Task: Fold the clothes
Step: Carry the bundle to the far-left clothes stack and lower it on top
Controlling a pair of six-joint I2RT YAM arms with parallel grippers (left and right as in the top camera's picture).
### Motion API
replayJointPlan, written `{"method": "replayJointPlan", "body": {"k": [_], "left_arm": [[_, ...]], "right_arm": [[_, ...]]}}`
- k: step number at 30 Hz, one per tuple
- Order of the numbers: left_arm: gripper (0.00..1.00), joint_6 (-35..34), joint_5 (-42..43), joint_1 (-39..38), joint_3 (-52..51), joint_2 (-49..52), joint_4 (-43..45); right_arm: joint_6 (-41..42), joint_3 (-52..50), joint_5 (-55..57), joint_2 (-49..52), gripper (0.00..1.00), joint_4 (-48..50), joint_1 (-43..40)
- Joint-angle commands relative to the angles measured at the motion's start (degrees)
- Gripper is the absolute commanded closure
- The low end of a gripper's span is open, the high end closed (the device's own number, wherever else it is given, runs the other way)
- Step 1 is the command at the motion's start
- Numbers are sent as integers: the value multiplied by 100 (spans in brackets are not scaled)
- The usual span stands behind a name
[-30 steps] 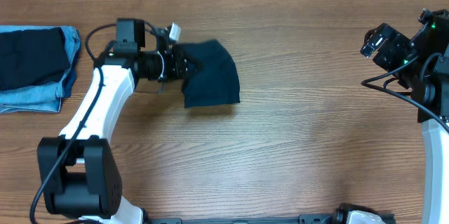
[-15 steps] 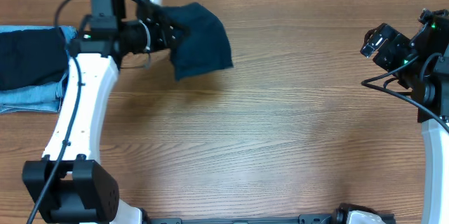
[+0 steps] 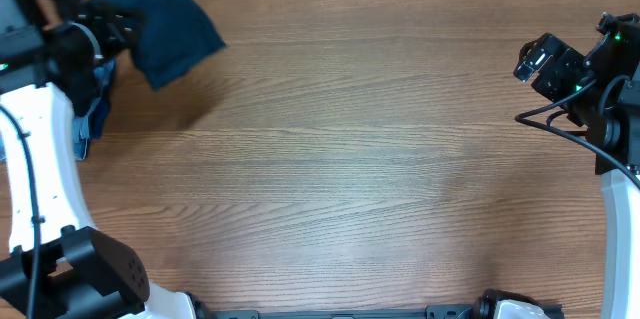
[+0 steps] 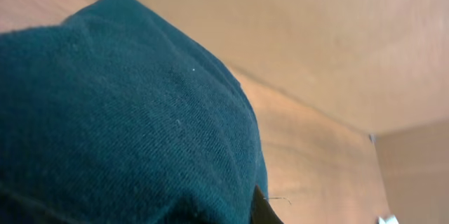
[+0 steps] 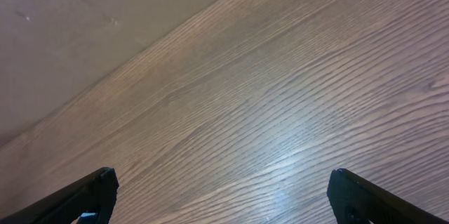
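Two arms: left gripper (image 3: 116,29), reaching far back-left, pinches the navy shirt (image 3: 176,25), which stretches rightward; right gripper (image 5: 221,197) gapes wide.

Brown wood-grain table (image 3: 360,169), grain running left to right. At the far left, light blue denim pieces (image 3: 90,124) lie flat on it. They are mostly hidden by the left arm (image 3: 35,179), with only their right edge showing. Soft shadow on the wood just right of the denim. The right wrist view shows the same tabletop (image 5: 280,112), with slight glare.
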Motion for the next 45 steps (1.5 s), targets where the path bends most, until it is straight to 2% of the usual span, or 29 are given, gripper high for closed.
{"method": "replayJointPlan", "body": {"k": [1,10,15,19,27,33,37,42,45], "left_arm": [[96,-17,2,437,179,-175,404],[96,-20,-616,876,177,-61,1357],[96,-330,-1132,953,177,225,1674],[96,-522,-1067,1191,177,498,1886],[96,-535,-107,1825,177,1038,2852],[96,-651,-101,1882,177,1303,3521],[96,-1180,-184,1893,177,1449,4175],[96,-1303,-201,1869,177,1613,4286],[96,-1268,-201,1895,177,1722,4017]], "right_arm": [[-39,92,17,-24,0,22,-11],[-39,92,17,-24,0,22,-11],[-39,92,17,-24,0,22,-11],[-39,92,17,-24,0,22,-11],[-39,92,17,-24,0,22,-11],[-39,92,17,-24,0,22,-11],[-39,92,20,-24,0,24,-11],[-39,92,17,-24,0,22,-11],[-39,92,17,-24,0,24,-11]]}}
